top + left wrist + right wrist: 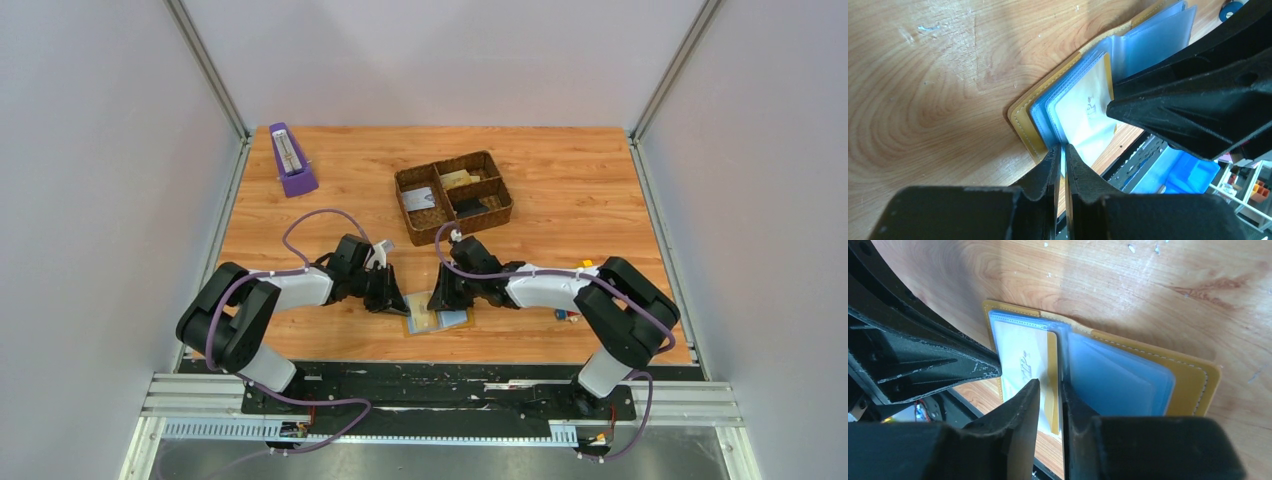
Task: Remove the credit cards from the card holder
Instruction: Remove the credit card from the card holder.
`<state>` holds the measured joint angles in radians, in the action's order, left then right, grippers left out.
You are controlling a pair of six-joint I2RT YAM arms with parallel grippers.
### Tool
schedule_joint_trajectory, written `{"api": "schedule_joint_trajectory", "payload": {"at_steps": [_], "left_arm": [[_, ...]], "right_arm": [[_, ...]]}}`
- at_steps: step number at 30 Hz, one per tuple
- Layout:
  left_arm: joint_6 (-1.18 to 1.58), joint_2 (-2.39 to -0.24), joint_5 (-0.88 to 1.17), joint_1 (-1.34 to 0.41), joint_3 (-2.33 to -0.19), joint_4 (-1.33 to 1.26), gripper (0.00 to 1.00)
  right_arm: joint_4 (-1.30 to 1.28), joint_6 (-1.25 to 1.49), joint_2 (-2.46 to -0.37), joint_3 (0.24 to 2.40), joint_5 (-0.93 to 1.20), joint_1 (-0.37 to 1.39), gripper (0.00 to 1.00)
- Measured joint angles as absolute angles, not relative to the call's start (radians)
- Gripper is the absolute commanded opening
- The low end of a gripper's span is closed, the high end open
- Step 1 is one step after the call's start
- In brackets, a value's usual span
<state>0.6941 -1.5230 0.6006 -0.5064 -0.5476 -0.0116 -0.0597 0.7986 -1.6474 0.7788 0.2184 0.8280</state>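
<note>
Pinching the clear sleeve [1050, 117] by its edge, the left gripper [1064, 150] steadies the open card holder [440, 321] at the table's [560, 200] near edge. The right gripper [1050, 387] sits narrow astride the white card [1018, 355]; I cannot tell whether it grips. The card looks thin, stiff and slick, the sleeve floppy, so take the card's exposed edge.

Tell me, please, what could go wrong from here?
The right gripper straddles the card and its plastic sleeve together, so a pull may drag the whole card holder. Only the left gripper, pinching a sleeve edge, anchors it near the edge of the table, so it might slip off.
</note>
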Motion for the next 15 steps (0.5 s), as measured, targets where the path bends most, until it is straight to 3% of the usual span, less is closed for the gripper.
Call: {"api": "schedule_joint_trajectory", "payload": {"at_steps": [6,15], "left_arm": [[0.694,-1.529,0.607,-0.503,-0.548,-0.012,0.15],[0.694,-1.544,0.624,-0.501,-0.554,-0.014,0.15]], "right_arm": [[0.046,0.81,-1.635,0.709,0.271,0.794,0.0],[0.202,0.846,-1.613,0.599,0.376,0.753,0.0]]}}
